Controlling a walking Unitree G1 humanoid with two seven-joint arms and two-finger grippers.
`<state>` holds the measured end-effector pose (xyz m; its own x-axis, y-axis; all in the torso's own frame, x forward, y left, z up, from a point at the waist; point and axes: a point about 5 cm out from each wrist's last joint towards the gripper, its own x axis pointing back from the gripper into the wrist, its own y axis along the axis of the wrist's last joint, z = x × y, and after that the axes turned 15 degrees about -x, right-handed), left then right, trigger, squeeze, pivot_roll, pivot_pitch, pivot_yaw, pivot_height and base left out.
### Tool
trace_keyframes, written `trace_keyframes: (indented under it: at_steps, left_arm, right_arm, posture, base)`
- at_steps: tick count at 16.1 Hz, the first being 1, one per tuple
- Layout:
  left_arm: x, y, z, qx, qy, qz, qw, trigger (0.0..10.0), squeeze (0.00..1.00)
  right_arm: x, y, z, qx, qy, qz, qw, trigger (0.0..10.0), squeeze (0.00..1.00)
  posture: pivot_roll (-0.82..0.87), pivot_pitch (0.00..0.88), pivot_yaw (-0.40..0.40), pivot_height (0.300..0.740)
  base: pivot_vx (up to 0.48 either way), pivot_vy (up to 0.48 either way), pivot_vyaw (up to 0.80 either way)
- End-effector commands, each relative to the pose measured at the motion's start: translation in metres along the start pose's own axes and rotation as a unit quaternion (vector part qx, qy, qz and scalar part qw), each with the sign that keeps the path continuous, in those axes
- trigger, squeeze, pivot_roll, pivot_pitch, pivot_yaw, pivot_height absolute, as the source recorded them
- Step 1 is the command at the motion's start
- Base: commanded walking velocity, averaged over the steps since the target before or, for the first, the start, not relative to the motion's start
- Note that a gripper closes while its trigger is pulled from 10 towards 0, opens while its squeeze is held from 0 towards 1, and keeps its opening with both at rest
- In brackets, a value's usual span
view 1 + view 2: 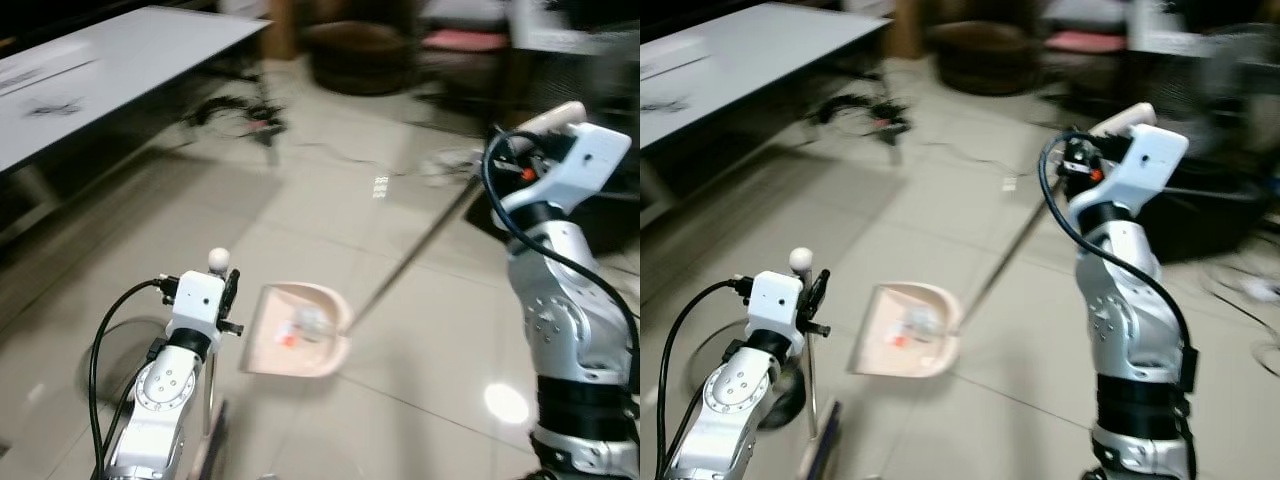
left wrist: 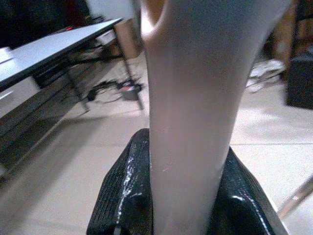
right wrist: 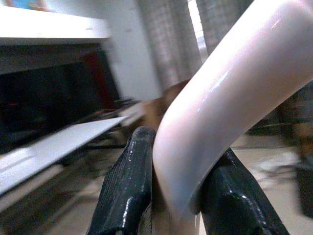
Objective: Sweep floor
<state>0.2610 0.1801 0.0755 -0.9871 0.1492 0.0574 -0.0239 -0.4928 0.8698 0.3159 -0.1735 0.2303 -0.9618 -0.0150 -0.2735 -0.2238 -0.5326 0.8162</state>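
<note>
A pale pink dustpan [image 1: 300, 335] rests on the tiled floor with bits of litter [image 1: 300, 328] inside. Its long metal rod [image 1: 420, 245] runs up to a pink curved grip [image 3: 230, 93]. My right gripper [image 3: 178, 186] is shut on that grip, raised at the right [image 1: 515, 150]. At the lower left, my left gripper [image 1: 230, 300] is shut on the broom's pale handle [image 2: 195, 98], whose thin shaft [image 1: 208, 390] drops to the broom head [image 1: 205, 450] at the picture's bottom edge. A black finger [image 2: 122, 186] shows on each side of the handle.
A white table [image 1: 120, 70] stands at the left, with cables [image 1: 240, 115] on the floor beside its leg. A dark round piece of furniture [image 1: 355, 55] sits at the back, and a black object [image 1: 610, 220] lies behind my right arm. Open tiles lie around the dustpan.
</note>
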Motion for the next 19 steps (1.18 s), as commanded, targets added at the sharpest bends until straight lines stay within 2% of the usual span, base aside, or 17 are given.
trace_keyframes:
  at_steps: [1,3,7,11,19]
  left_arm:
    - [-0.001,0.008,0.005,-0.022,0.008,-0.013,1.000,10.0,0.00]
    - [-0.002,0.011,0.007,-0.026,0.011,-0.018,0.999,10.0,0.00]
    - [-0.006,0.016,0.009,-0.023,0.020,-0.024,0.999,10.0,0.00]
    - [-0.007,0.017,0.008,-0.021,0.017,-0.024,0.999,10.0,0.00]
    - [-0.004,0.018,0.007,-0.022,0.012,-0.024,0.999,10.0,0.00]
  right_arm:
    - [-0.006,0.007,0.016,-0.009,0.032,-0.013,0.999,10.0,0.00]
    - [-0.012,0.005,0.022,-0.016,0.037,-0.011,0.999,10.0,0.00]
    - [-0.015,-0.001,0.029,-0.024,0.041,-0.009,0.999,10.0,0.00]
    - [-0.015,-0.001,0.030,-0.026,0.036,-0.014,0.999,10.0,0.00]
    - [-0.017,0.001,0.024,-0.017,0.020,-0.025,0.999,10.0,0.00]
  posture:
    - [-0.10,0.000,0.049,0.740]
    - [-0.10,0.000,0.049,0.740]
    - [-0.09,0.000,0.055,0.740]
    - [-0.10,0.000,0.059,0.740]
    - [-0.09,0.000,0.057,0.740]
  base:
    - [0.000,0.000,0.80]
    - [0.000,0.000,0.80]
    - [0.291,0.000,0.80]
    - [0.331,0.000,0.80]
    - [0.333,0.000,0.00]
